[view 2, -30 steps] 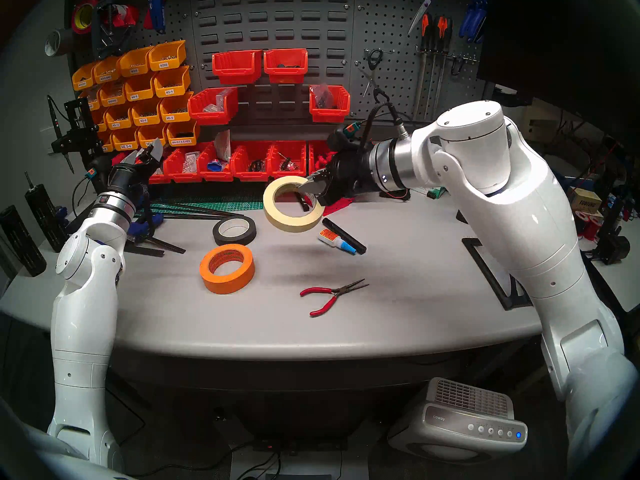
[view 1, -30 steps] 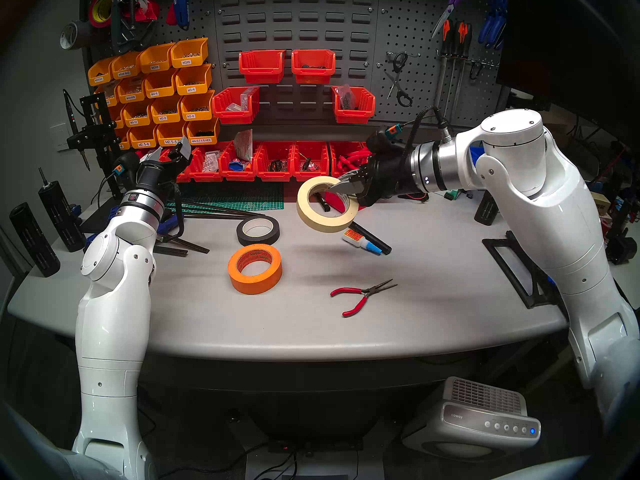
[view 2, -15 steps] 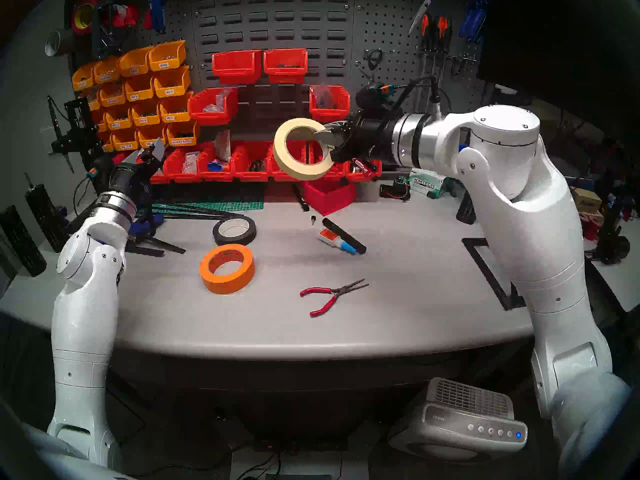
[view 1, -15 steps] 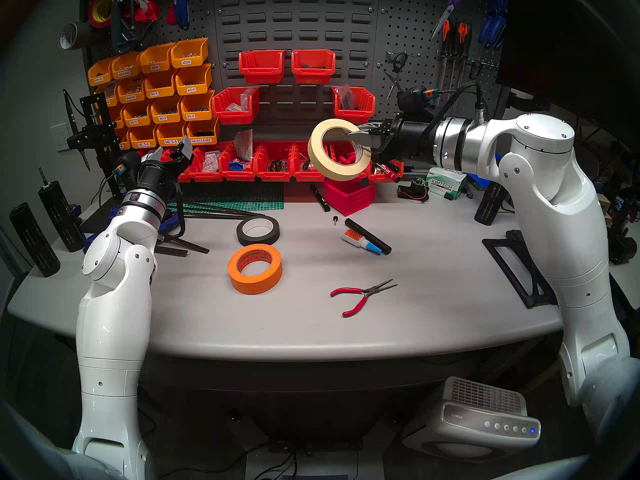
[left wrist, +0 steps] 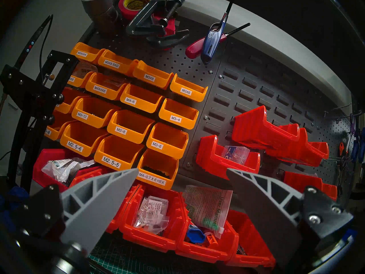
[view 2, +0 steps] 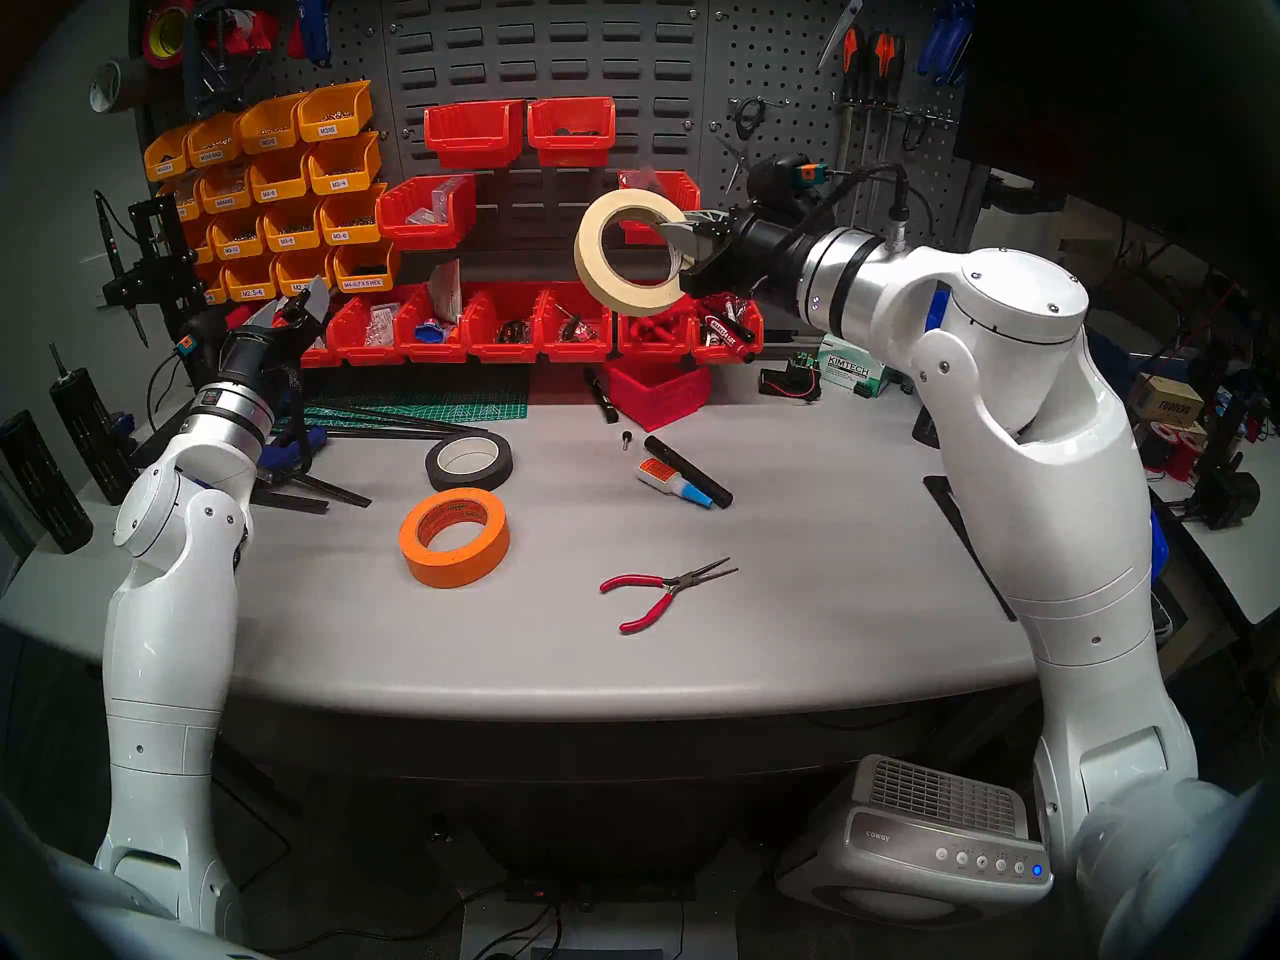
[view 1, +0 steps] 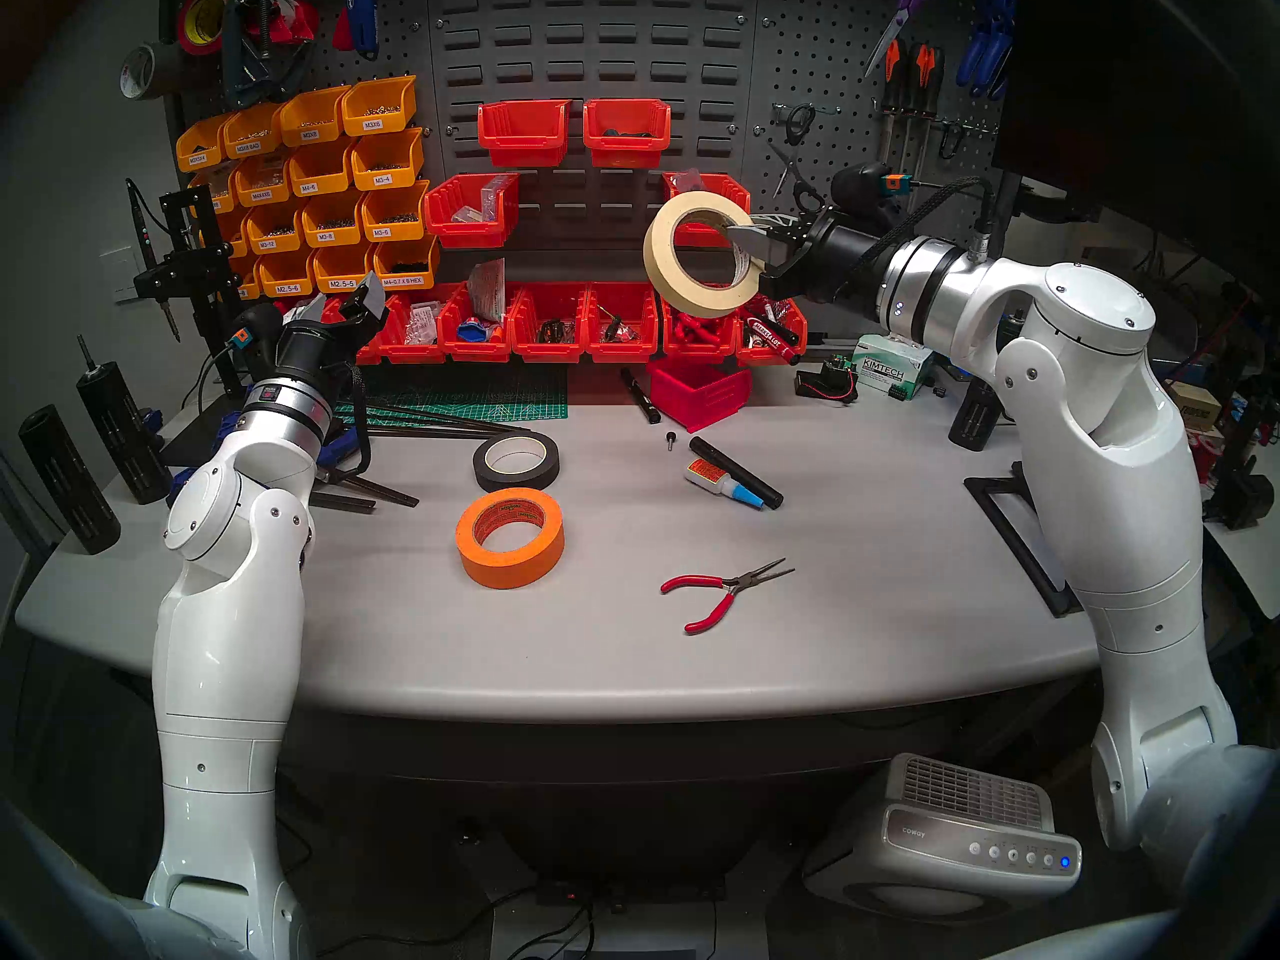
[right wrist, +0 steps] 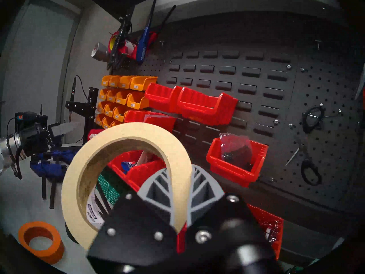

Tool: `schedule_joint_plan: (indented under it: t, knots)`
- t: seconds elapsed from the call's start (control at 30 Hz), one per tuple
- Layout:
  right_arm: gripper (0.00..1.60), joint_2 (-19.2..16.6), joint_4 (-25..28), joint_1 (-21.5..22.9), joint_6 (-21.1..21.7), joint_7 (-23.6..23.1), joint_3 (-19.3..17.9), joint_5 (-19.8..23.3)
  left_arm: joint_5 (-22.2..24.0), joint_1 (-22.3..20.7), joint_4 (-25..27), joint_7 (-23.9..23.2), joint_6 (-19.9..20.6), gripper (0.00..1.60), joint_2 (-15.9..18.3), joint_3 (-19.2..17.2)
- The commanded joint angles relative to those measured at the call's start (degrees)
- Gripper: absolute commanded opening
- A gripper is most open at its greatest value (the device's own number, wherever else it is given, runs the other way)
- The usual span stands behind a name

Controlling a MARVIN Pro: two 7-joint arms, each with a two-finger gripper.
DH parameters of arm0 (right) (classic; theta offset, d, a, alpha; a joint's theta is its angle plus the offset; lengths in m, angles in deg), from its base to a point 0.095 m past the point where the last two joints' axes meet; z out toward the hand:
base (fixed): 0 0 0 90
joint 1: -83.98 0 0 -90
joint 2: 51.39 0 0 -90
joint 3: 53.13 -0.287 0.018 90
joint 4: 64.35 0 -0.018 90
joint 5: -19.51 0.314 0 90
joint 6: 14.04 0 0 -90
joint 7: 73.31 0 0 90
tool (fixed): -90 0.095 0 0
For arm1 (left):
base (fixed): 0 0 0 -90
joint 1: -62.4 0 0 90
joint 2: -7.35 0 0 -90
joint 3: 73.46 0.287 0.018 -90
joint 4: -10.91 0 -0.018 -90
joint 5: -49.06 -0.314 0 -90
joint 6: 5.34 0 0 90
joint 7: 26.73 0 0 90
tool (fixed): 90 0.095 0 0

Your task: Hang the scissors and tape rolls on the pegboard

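Scissors (view 1: 798, 149) hung on pegboard (view 1: 824, 72); right claw (view 1: 749, 239) grips cream tape roll (view 1: 699, 253) aloft, unhung; orange tape roll (view 1: 510, 537) remains on counter (view 1: 866, 557); left claw (left wrist: 181, 173) wide, empty.

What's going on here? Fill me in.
The right gripper is shut on the cream masking tape roll, holding it in the air in front of the wall panels. The black-handled scissors already hang on a pegboard hook. The orange tape roll lies on the table. The left gripper is open and empty.
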Motion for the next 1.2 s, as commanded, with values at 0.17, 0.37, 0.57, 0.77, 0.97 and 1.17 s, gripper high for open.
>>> schedule_joint_plan:
  t: [0.17,0.37,0.57,0.77,0.97,1.17]
  knots:
    - [0.0,5.8,1.8,-3.2,-10.7,8.9,-3.6,-4.7,-0.2,-1.4,2.2,0.2,-0.7,1.6,-0.2,0.3]
    - [0.0,7.2,1.4,-4.1,-14.3,11.0,-3.3,-5.8,-0.4,-1.1,2.4,0.4,-0.7,1.6,-0.2,0.3]
    - [0.0,9.9,-1.2,-4.0,-17.7,12.8,-2.1,-6.3,-0.5,-0.6,2.8,0.4,-0.8,1.6,-0.3,0.1]
    - [0.0,11.4,-3.7,-3.4,-20.0,14.4,-1.5,-7.5,-0.5,0.0,3.3,0.5,-0.7,1.6,-0.3,-0.3]
    - [0.0,13.5,-6.3,-2.5,-22.9,16.6,-1.7,-8.3,-0.5,0.5,3.6,0.8,-0.7,1.6,-0.4,-0.6]
    - [0.0,14.0,-7.4,-0.9,-24.1,18.0,-2.1,-9.4,-0.5,0.6,3.5,0.7,-0.7,1.6,-0.4,-0.7]
